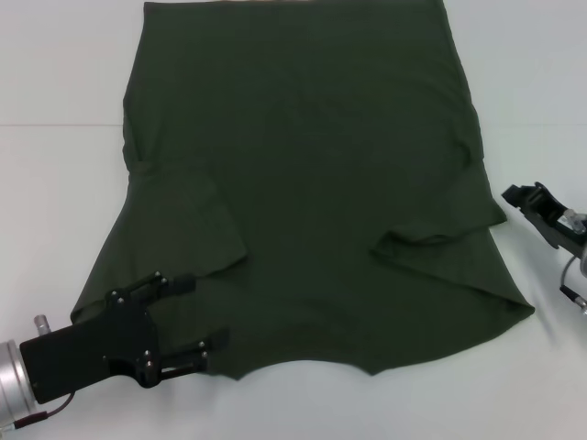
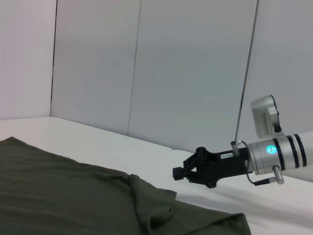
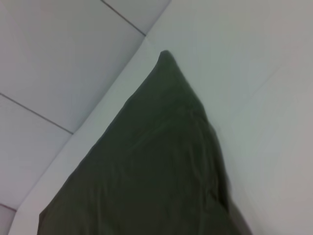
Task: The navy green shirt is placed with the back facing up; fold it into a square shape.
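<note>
The navy green shirt (image 1: 312, 183) lies spread flat on the white table (image 1: 55, 183), its curved neckline at the near edge. Both short sleeves are creased inward over the body. My left gripper (image 1: 200, 313) is at the near left corner of the shirt, open, with its two black fingers lying over the cloth's edge. My right gripper (image 1: 523, 195) hovers just off the shirt's right side, beside the sleeve, apart from the cloth. The left wrist view shows the shirt (image 2: 58, 196) low in front and the right gripper (image 2: 178, 173) beyond it. The right wrist view shows part of the shirt (image 3: 146, 166), the white table and the wall panels.
Bare white table (image 1: 541, 82) surrounds the shirt on the left, right and near sides. Pale wall panels (image 2: 146, 63) stand behind the table's far edge.
</note>
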Controlling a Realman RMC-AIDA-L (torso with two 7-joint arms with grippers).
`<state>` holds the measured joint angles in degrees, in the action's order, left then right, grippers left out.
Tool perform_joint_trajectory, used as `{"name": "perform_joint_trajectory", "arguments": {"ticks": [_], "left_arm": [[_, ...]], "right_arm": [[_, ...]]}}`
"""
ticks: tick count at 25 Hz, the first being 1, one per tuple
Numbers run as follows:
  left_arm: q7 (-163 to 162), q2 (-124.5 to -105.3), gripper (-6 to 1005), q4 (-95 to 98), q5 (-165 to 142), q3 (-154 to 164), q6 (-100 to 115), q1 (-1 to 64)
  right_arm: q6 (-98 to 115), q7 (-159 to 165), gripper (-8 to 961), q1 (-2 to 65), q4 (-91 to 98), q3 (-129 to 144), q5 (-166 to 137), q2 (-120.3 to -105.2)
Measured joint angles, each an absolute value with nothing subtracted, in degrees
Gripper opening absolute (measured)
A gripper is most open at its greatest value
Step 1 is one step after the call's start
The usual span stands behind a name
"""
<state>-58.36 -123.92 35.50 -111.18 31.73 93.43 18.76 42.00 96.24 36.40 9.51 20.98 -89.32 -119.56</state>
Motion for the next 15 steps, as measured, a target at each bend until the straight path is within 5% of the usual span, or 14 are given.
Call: {"name": "perform_joint_trajectory", "arguments": {"ticks": [7,15], "left_arm": [[-58.4,-123.93,889,35.5,-111.2,31.7,93.5,18.7],[-58.3,-123.92,889,35.5,-111.2,31.7,93.5,18.9]], "right_arm": [[41.5,99.3,43,34.6,10.2,22.1,-90.1,-119.25],[40.6,97.5,289,34.7,10.4,22.8,-89.9,-119.67]]}}
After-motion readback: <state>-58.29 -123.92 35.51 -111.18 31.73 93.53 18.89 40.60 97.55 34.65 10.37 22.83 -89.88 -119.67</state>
